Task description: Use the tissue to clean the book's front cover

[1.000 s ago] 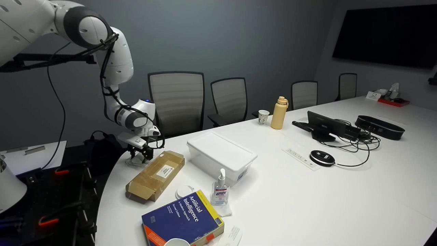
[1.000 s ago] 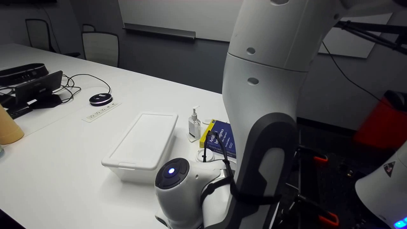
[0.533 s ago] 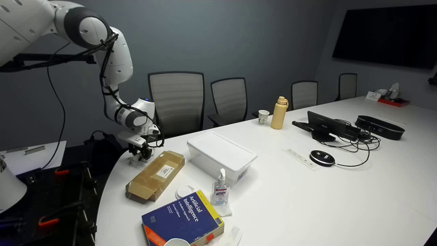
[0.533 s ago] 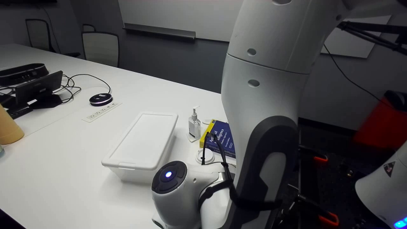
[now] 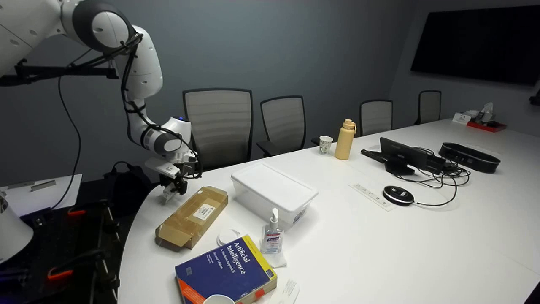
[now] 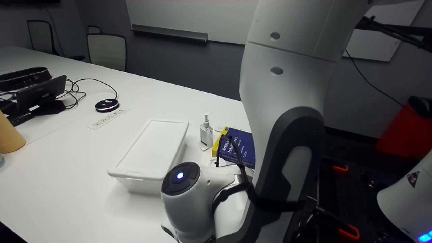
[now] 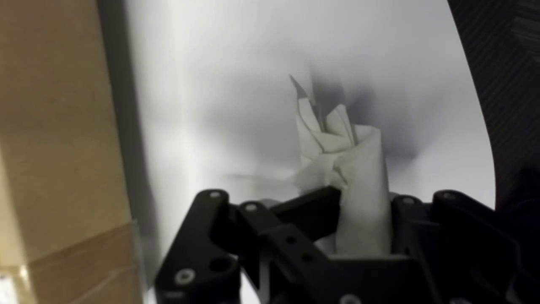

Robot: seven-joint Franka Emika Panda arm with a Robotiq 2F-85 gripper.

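My gripper (image 7: 344, 198) is shut on the tissue (image 7: 365, 169), a crumpled whitish scrap whose folded end sticks out past the fingers in the wrist view. In an exterior view the gripper (image 5: 174, 185) is near the rounded table edge, with the tissue (image 5: 168, 196) hanging below it close to the tabletop. The book (image 5: 225, 270), dark blue with a yellow strip, lies face up towards the camera, well away from the gripper. Part of the book (image 6: 238, 145) is behind the arm in an exterior view, where the gripper itself is out of sight.
A tan cardboard pack (image 5: 192, 217) lies between gripper and book. Nearby stand a lidded clear box (image 5: 274, 192) and a sanitizer bottle (image 5: 272, 236) on a white paper piece. A round white object (image 5: 228, 236) sits beside the book; a pale cup-like rim (image 5: 218, 299) overlaps its cover.
The gripper has shut on the tissue and risen a little, drawing the tissue up from where it lay on the table. The book and the pack have not moved.
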